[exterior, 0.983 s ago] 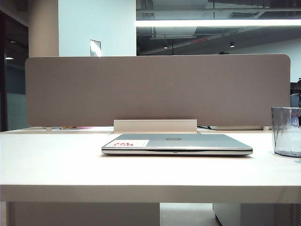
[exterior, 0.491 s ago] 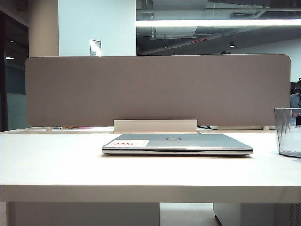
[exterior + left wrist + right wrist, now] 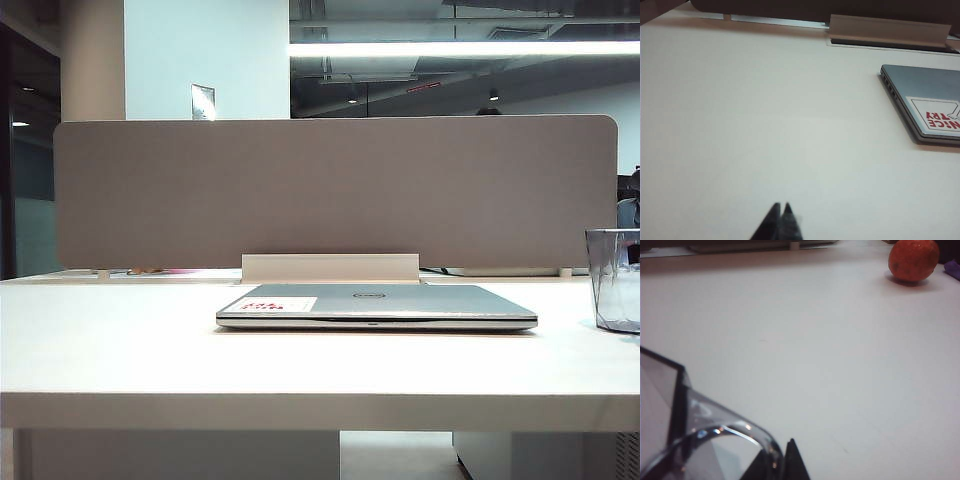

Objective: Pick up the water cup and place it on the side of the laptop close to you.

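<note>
The water cup [image 3: 614,280], clear and grey-tinted, stands at the far right edge of the exterior view, to the right of the laptop [image 3: 375,305]. In the right wrist view my right gripper [image 3: 777,454] is shut on the water cup's handle. Neither gripper shows in the exterior view. The closed silver laptop [image 3: 925,92] has a white sticker with red print. My left gripper [image 3: 780,206] is shut with nothing in it, over bare table well off the laptop's sticker end.
A grey divider panel [image 3: 335,190] runs along the table's back, with a pale cable flap [image 3: 330,267] behind the laptop. An orange fruit [image 3: 913,260] and a purple scrap [image 3: 953,267] lie farther out past the cup.
The water cup has shifted slightly to the right, toward the edge of the exterior view. The laptop has not moved.
</note>
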Robot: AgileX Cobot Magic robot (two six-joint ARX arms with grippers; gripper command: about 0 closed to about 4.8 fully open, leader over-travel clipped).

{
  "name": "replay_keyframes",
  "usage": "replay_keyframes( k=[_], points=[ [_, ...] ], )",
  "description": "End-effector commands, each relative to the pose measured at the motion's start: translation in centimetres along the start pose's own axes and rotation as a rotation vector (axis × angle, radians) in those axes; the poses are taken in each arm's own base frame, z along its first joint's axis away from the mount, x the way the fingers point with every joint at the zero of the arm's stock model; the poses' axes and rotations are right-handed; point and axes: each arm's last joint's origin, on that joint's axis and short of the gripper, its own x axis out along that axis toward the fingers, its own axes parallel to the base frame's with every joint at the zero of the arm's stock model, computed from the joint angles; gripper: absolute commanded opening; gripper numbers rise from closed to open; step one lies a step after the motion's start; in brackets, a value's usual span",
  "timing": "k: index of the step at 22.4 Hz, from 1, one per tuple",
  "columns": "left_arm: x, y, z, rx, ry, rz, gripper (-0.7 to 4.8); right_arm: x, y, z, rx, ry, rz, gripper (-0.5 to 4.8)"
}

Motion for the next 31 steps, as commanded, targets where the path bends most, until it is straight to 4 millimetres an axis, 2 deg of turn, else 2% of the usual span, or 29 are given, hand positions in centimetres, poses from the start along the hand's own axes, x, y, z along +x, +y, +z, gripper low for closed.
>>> replay_keyframes(
  k=[1,8,13,15,17,22,23,27,31],
  points=[
    [0.0,0.0,0.1,-0.003,0.001,-0.004,-0.03,0.0,0.0,0.2,-0.007,-0.016,-0.003,-0.03],
    [0.0,0.0,0.1,-0.003,0.001,-0.004,-0.03,-0.4,0.1,0.3,-0.007,-0.019,0.047,-0.03],
    [0.0,0.0,0.1,-0.003,0.001,-0.004,-0.03,-2.3,0.7,1.7,-0.005,-0.077,0.115,-0.03],
    [0.0,0.0,0.1,-0.003,0.001,-0.004,-0.03,-3.3,1.7,2.5,-0.007,-0.105,0.161,-0.03],
    [0.0,0.0,0.1,-0.003,0.001,-0.005,-0.03,-4.5,3.5,3.6,-0.017,-0.114,0.236,-0.03],
    [0.0,0.0,0.1,-0.003,0.001,-0.005,-0.03,-6.4,6.2,4.6,-0.034,-0.122,0.347,-0.03],
    [0.0,0.0,0.1,-0.003,0.001,-0.005,-0.03,-7.1,7.3,4.8,-0.041,-0.121,0.385,-0.03],
    [0.0,0.0,0.1,-0.003,0.002,-0.009,-0.03,-9.1,10.6,4.3,-0.04,-0.089,0.529,-0.03],
    [0.0,-0.1,0.0,-0.003,0.003,-0.024,-0.03,-10.7,12.7,3.5,-0.076,-0.046,0.573,-0.03]
  ],
)
